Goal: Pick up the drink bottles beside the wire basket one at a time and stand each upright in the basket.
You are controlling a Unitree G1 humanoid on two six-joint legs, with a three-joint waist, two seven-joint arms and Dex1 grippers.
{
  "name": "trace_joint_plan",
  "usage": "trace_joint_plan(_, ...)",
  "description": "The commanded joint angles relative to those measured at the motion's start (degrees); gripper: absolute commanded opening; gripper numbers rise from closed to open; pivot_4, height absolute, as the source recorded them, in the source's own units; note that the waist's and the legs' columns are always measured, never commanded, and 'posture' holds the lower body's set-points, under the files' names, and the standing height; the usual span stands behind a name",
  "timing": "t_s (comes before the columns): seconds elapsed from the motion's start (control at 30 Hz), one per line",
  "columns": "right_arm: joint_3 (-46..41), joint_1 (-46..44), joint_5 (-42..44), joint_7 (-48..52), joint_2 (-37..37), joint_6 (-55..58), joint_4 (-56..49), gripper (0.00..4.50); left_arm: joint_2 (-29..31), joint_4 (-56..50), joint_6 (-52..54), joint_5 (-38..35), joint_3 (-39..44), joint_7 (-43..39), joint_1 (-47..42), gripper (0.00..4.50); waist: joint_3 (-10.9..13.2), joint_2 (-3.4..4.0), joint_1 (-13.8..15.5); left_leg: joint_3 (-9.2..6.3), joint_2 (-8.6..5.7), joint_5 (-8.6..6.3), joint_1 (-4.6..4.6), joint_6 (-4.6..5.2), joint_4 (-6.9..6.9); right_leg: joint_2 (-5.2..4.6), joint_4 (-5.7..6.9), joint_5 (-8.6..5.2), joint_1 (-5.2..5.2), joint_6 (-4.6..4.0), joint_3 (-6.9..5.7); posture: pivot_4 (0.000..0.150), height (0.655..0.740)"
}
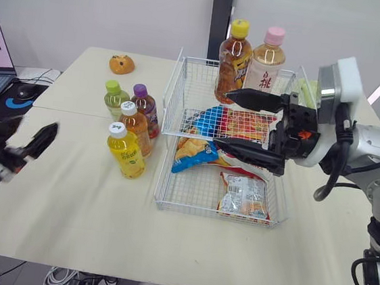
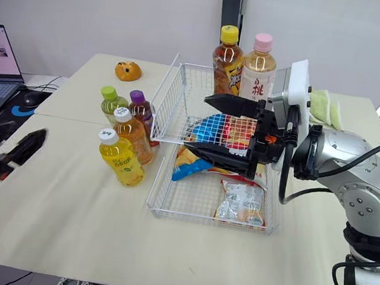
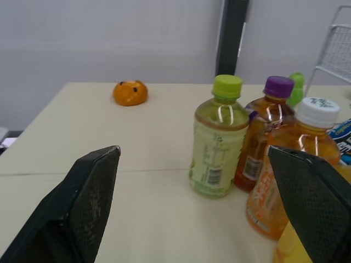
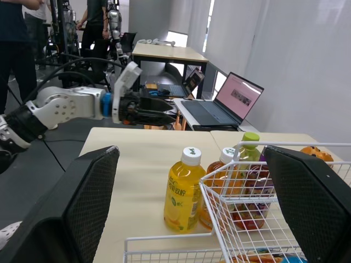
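Left gripper (image 3: 192, 153) low over the table (image 1: 68, 204), fingers wide apart and empty, aimed at four bottles standing ahead of it and not yet reached: green-cap (image 1: 115, 99), purple-cap (image 1: 144, 107), orange (image 1: 136, 126), yellow (image 1: 125, 151), packed close together. Probably spread that wide to take one without knocking its neighbours. Right gripper (image 1: 223, 117) likewise spread and empty, hanging above the snacks (image 1: 242, 192) in the basket (image 1: 216, 215), seemingly out of the way. Beyond its upper finger, two bottles, yellow-cap (image 1: 234, 62) and pink-cap (image 1: 266, 65), already upright in the basket's far end.

Overhead stereo; wrists level with bottles (image 3: 218, 148)
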Motion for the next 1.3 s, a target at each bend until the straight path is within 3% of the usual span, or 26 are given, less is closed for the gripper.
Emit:
trace_joint_plan(0.03,-3.4,0.7,0.5,-2.2,-0.8,0.4,-3.1,4.5,1.8,4.5,-2.9,3.3,-7.4,0.8,-7.7,4.47,0.0,0.0,0.0,0.0,0.0,0.02,0.0,-0.04,-0.03,0.0,-0.02,0.0,0.0,0.0,0.0,0.15,0.74)
trace_joint_plan(0.4,-8.4,4.0,4.5,-9.3,-3.2,3.4,-8.5,4.5,0.5,24.8,-11.6,12.8,-20.4,3.2,-27.6,4.47,0.0,0.0,-0.5,0.02,0.0,0.07,-0.09,-0.12,-0.13,0.02,-0.28,0.01,-0.03,0.02,0.01,0.15,0.74)
trace_joint_plan(0.9,-10.8,5.5,9.8,-14.3,-6.5,4.6,-11.0,4.5,-2.8,42.2,-21.9,17.2,-23.9,3.2,-36.7,4.47,0.0,-0.02,-0.7,0.01,0.0,0.07,-0.18,-0.12,-0.16,0.02,-0.43,0.03,-0.04,0.05,0.01,0.15,0.74)
trace_joint_plan(1.0,-11.0,5.4,10.6,-15.0,-7.0,4.4,-11.2,4.5,-2.5,43.2,-23.0,17.5,-23.9,3.0,-36.7,3.91,0.0,-0.02,-0.8,0.01,0.01,0.07,-0.18,-0.12,-0.2,0.02,-0.46,0.03,-0.04,0.06,0.01,0.15,0.74)
trace_joint_plan(1.23,-10.7,5.0,11.8,-15.8,-7.7,4.2,-10.8,4.5,-1.6,45.3,-24.9,18.2,-23.6,3.1,-36.9,1.82,0.0,-0.02,-0.8,0.01,0.01,0.07,-0.17,-0.12,-0.31,0.02,-0.56,0.04,-0.03,0.07,0.01,0.15,0.74)
trace_joint_plan(1.3,-10.6,5.0,11.9,-15.9,-7.7,4.1,-10.7,4.5,-1.5,45.4,-25.1,18.2,-23.5,2.9,-36.8,1.39,0.0,-0.02,-0.9,0.01,0.01,0.07,-0.17,-0.12,-0.31,0.02,-0.56,0.04,-0.03,0.07,0.01,0.15,0.74)
